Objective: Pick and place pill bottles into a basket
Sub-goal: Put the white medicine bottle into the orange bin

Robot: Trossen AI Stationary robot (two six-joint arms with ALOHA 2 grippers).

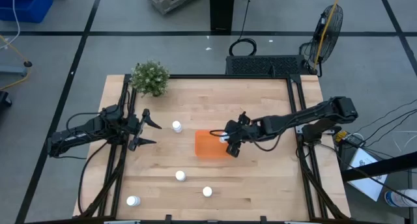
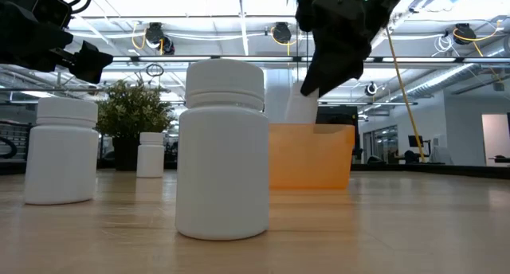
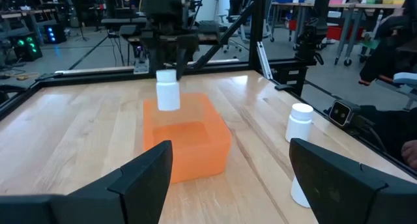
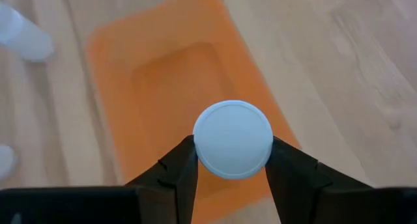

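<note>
High view: I count four bottles standing loose on the table [image 1: 260, 185]; basket [image 1: 207, 146] looks empty. Right gripper [image 4: 232, 160] clamps a fifth bottle [image 4: 232, 139] above the basket. Left gripper [image 1: 144, 127] spread, idle at left edge.

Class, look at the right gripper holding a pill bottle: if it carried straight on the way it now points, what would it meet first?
Probably the orange basket: the right gripper, shut on a pill bottle, points down into it.
</note>
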